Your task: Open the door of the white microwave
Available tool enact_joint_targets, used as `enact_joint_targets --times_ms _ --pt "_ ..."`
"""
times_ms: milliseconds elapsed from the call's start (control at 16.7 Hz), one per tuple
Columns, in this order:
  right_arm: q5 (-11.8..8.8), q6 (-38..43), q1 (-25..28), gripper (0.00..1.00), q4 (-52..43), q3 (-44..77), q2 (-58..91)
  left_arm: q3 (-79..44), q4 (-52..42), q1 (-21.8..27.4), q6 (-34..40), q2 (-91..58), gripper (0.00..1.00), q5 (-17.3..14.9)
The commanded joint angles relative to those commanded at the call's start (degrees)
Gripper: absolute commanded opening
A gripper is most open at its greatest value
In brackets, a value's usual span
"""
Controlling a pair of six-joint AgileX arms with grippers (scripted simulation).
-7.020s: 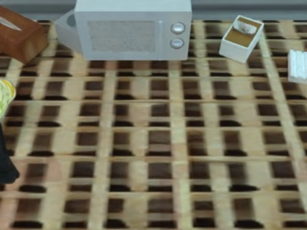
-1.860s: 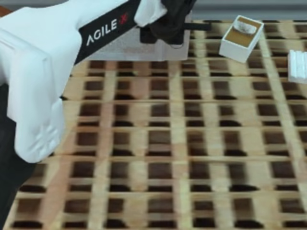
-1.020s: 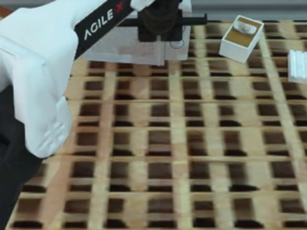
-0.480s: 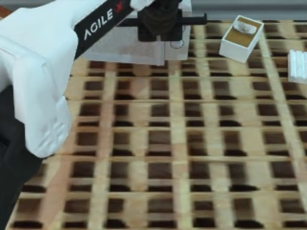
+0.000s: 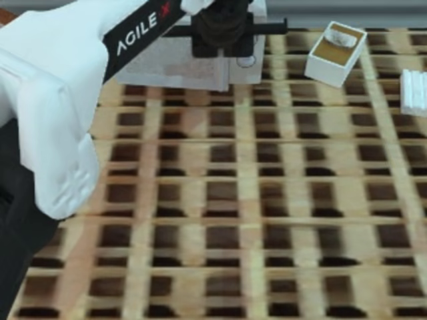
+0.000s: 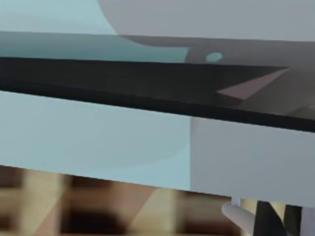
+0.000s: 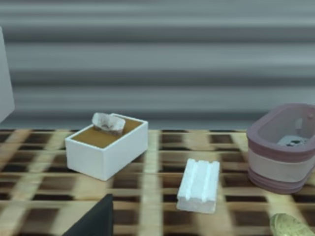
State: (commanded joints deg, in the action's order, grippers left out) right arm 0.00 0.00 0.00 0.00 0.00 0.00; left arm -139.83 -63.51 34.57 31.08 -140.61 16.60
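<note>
One arm was at work: the left gripper (image 5: 223,33) reached across the far left of the table (image 5: 267,200) and sat at the front of the white microwave (image 5: 243,67), its black wrist covering the upper right part of the oven in the top view. Whether its fingers were spread or pressed together could not be told, since the arm hid them from above and the left wrist view showed only flat panels at very close range. Just below and left of the gripper, the door (image 5: 173,70) showed its speckled window, and its right edge stood slightly proud of the knob panel, leaving a narrow step there. One knob (image 5: 246,62) peeked out just below the gripper. Farther right sat a small white box (image 5: 335,53) with a brown inside, and beyond it a white ridged block (image 5: 415,92) at the table's edge. The right arm was out of the top view; its wrist view showed a pink tub (image 7: 283,153).
</note>
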Motion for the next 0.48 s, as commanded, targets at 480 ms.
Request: enact_joint_targets --times_ms 480 --pt "0.0 0.0 0.0 1.00 0.0 0.0 0.0 9.2 4.6 -0.2 -3.2 4.8 0.00 -1.4"
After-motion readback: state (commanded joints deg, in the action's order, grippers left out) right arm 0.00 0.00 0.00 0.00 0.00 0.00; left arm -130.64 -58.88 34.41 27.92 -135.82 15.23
